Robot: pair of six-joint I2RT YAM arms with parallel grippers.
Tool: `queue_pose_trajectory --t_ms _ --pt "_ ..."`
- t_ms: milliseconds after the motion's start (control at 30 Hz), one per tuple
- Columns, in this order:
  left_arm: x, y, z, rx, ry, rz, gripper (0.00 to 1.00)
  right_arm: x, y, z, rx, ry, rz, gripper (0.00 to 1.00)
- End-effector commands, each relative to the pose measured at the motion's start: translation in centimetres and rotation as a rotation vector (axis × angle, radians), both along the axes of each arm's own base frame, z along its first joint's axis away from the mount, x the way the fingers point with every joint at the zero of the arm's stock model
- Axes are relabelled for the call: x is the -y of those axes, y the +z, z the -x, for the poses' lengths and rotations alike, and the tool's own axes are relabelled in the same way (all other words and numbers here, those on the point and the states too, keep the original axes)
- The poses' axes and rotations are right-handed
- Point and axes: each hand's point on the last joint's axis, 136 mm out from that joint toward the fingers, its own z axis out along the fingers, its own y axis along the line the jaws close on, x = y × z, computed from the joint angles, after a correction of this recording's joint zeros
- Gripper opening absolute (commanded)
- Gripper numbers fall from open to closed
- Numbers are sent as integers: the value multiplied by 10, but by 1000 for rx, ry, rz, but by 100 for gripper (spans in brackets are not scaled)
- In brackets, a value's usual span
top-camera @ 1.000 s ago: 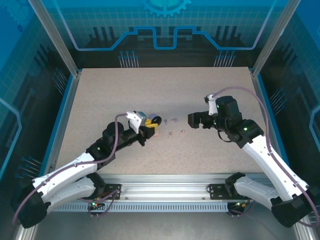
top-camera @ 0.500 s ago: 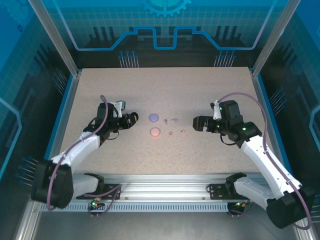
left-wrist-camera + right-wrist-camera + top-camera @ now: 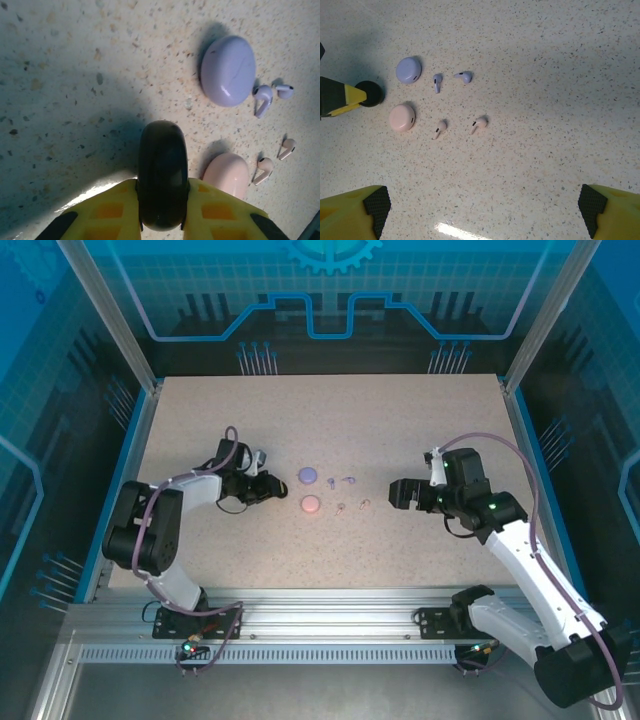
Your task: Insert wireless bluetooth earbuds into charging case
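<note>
My left gripper [image 3: 267,483] is shut on a black round charging case [image 3: 162,175], held on edge between its yellow fingers [image 3: 105,215] just above the table. To its right lie a lilac case [image 3: 308,475] and a pink case [image 3: 310,504]. Two lilac earbuds [image 3: 437,81] [image 3: 464,76] lie right of the lilac case. Two pale pink earbuds [image 3: 439,128] [image 3: 479,123] lie right of the pink case. My right gripper [image 3: 393,492] hovers open to the right of the earbuds, with nothing between its fingers [image 3: 355,212].
The speckled table [image 3: 330,420] has a blue rim along its left and right sides, with metal frame posts at the back corners. Bare tabletop spreads behind the cases and in front of them. Both arm bases sit on the rail at the near edge.
My left gripper has drawn back to the left with the black case, uncovering the lilac and pink cases. The right gripper has shifted slightly right and nearer, still open.
</note>
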Motion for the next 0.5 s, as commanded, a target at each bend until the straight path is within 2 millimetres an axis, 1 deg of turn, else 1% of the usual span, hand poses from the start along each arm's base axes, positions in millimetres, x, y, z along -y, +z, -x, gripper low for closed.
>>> queue_pose_trajectory --t_ms 0,67,133,267,367,400,467 --pt "4 -2 0 -32 -24 22 9 6 -5 5 -33 -9 15 100" --pt "2 -7 0 -43 -26 10 12 5 -6 5 -42 -8 14 100" --pt "0 -10 -1 -41 -19 -9 21 4 -6 5 -45 -3 13 100" --pt "-4 -15 -2 -34 0 -27 33 2 -8 6 -62 21 22 100" --pt "-9 -20 -2 -40 3 -65 40 4 -16 10 -99 33 46 100" --pt "-11 -21 -1 -44 0 -78 43 3 -8 7 -81 35 48 100" --pt "-13 -20 -3 -34 -5 -98 48 2 -7 7 -83 48 58 100"
